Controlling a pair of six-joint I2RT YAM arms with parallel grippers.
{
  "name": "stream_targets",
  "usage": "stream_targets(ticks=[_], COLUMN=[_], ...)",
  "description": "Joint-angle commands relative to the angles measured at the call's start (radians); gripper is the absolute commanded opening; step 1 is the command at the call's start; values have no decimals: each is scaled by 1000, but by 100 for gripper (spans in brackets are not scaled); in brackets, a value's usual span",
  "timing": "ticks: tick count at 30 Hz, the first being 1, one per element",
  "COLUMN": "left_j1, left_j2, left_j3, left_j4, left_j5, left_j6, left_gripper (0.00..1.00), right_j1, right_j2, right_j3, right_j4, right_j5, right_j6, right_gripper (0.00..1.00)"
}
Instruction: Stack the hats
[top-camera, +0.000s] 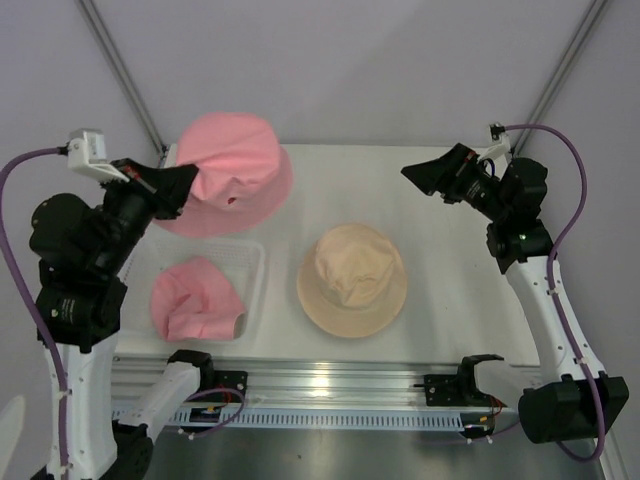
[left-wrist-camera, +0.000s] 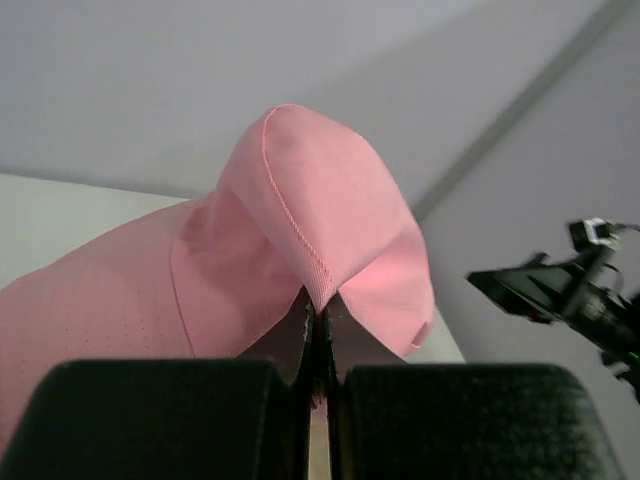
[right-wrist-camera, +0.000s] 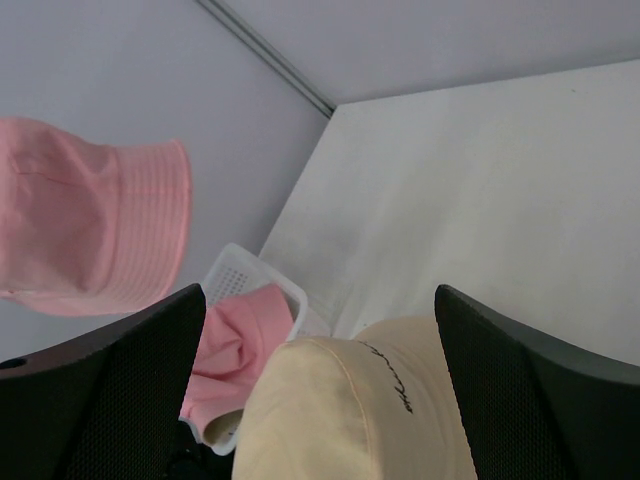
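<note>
My left gripper (top-camera: 190, 183) is shut on a pink hat (top-camera: 235, 170) and holds it up above the table's back left; its jaws pinch a fold of the fabric (left-wrist-camera: 318, 285). A second pink hat (top-camera: 195, 298) lies crumpled in the white basket (top-camera: 255, 262). A beige hat (top-camera: 352, 277) sits crown up on the table's middle. My right gripper (top-camera: 425, 172) is open and empty, raised at the back right, with the beige hat (right-wrist-camera: 350, 410) showing between its fingers. The black hat is out of view.
The white basket (right-wrist-camera: 240, 275) stands at the front left of the white table (top-camera: 450, 270). Grey tent walls with poles close off the back. An aluminium rail (top-camera: 330, 385) runs along the near edge.
</note>
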Motion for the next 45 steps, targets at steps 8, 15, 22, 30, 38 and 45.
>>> stream_targets(ticks=[8,15,22,30,38,45], left_j1=[-380,-540,-624,-644,-638,-578], left_j2=[183,266,237,232,281,284], left_j3=[4,6,-224,-443,-453,-463], left_j4=[376,395,447,522,418,360], left_j5=[207,211,202,210,126,60], left_j6=[-157,-193,-260,-243,-154,-176], left_gripper=[1,1,1,1,2,23], right_j1=[4,-29,-63,-62,-62,-63], right_j2=[-123,-247,-265,-298,-341,-373], right_j3=[-15,-15,-12,-103,-228,-322], right_j4=[13,-155,-338,-347,-332,-272], right_j5=[-10,136,153,141,119,85], right_j6=[52,32,21,33,52,44], right_gripper=[100,100,100,100,99,99])
